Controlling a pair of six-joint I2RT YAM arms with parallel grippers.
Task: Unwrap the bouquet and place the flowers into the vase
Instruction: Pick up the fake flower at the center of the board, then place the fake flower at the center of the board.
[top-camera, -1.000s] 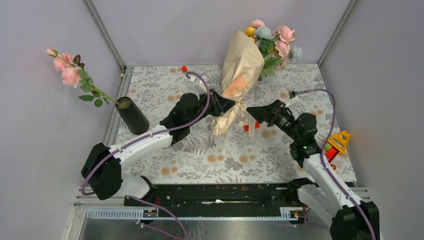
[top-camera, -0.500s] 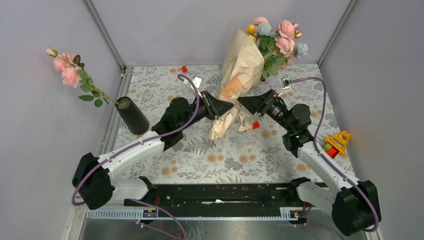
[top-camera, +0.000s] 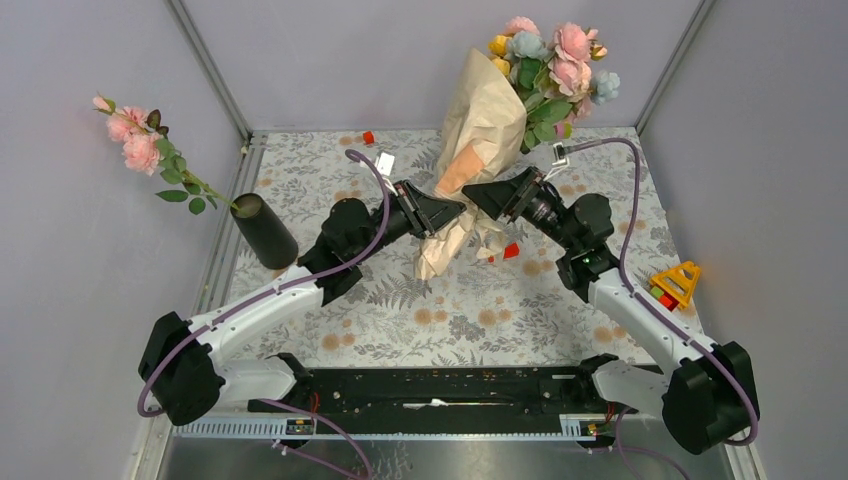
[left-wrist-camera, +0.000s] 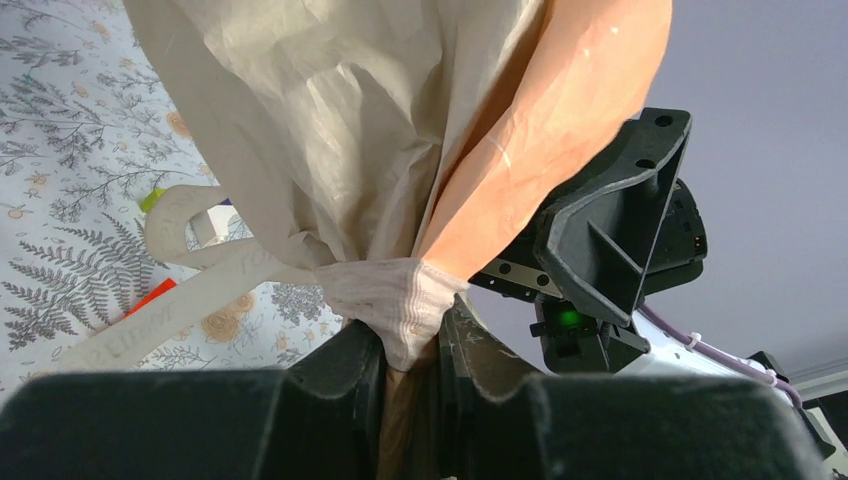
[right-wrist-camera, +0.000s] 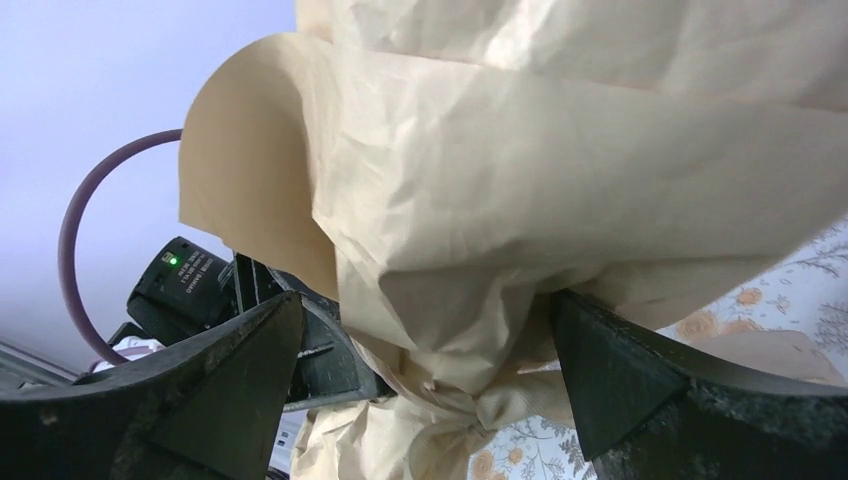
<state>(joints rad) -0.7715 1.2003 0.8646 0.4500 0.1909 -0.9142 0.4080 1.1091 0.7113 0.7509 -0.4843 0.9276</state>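
The bouquet (top-camera: 482, 115) is a crinkled tan paper cone, lifted off the table and leaning to the upper right. The flowers (top-camera: 555, 62) in pink, blue and yellow stick out of its top. My left gripper (top-camera: 452, 212) is shut on the bouquet's neck, just under the cream ribbon (left-wrist-camera: 392, 296), with paper pinched between the jaws (left-wrist-camera: 410, 352). My right gripper (top-camera: 482, 196) stands wide open around the paper (right-wrist-camera: 560, 170) from the other side, its fingers (right-wrist-camera: 232, 372) straddling the cone above the ribbon knot (right-wrist-camera: 497, 405). The black vase (top-camera: 265, 232) stands at the left, holding one pink rose stem (top-camera: 135, 140).
A small red block (top-camera: 511, 251) lies under the bouquet and another (top-camera: 368, 137) near the back wall. A yellow and red toy (top-camera: 676, 283) sits at the right edge. Grey enclosure walls ring the floral tablecloth (top-camera: 450, 320).
My right arm has swung left and up until its open jaws straddle the paper cone. The left gripper has lifted the bouquet slightly, and the flower heads have risen.
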